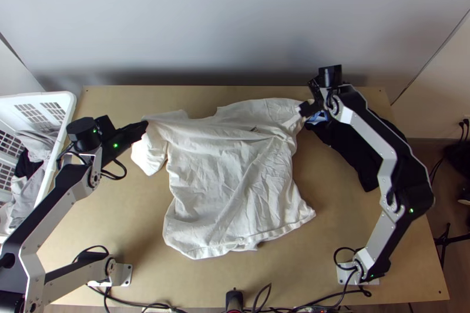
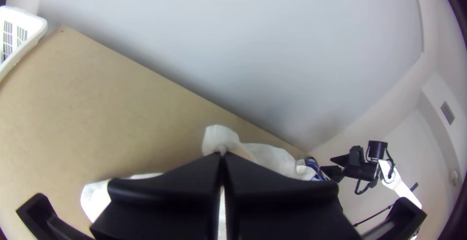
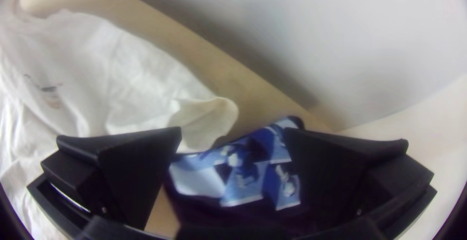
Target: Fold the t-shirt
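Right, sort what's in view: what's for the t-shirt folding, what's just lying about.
For the folding:
- white t-shirt, spread and wrinkled
- left gripper, shut on its fabric
- right gripper, open near a sleeve

Lying about:
- white basket holding clothes
- dark cloth with blue print

I see the right gripper with its two wide black fingers standing well apart. In the space between them there is a dark cloth with a blue patterned part. One sleeve of the white t-shirt comes to the blue edge. The shirt, with a small dark mark, lies wrinkled on the table, near the pale wall.
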`<state>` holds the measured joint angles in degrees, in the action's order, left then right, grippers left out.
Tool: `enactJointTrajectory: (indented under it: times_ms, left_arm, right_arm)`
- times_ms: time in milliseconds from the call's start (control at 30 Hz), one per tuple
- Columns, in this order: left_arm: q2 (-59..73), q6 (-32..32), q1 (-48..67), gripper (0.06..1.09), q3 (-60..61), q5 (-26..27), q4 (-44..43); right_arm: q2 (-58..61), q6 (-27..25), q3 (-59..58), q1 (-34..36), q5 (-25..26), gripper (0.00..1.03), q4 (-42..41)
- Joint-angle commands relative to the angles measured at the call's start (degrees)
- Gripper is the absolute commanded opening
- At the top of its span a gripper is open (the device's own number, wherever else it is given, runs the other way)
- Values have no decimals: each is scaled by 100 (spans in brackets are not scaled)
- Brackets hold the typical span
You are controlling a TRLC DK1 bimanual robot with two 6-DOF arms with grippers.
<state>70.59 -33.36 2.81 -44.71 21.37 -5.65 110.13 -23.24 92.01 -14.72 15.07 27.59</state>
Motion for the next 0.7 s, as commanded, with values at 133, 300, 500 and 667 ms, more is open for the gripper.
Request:
enactJointTrajectory:
  times_ms: [133, 300, 500, 667]
  left_arm:
    - [104, -3, 53, 9, 103, -10, -59]
    - [104, 5, 0, 9, 120, -10, -41]
    - [227, 14, 27, 9, 59, -27, -94]
    - [315, 32, -26, 9, 76, -36, -112]
  right_arm:
    - [-896, 13, 907, -760, -2667, 98, 2778]
    - [-729, -189, 1680, -1630, -3643, 98, 4131]
    - [-765, -840, 1285, -3239, -3590, 97, 4509]
    - [-1055, -1675, 652, -4566, -3599, 97, 4720]
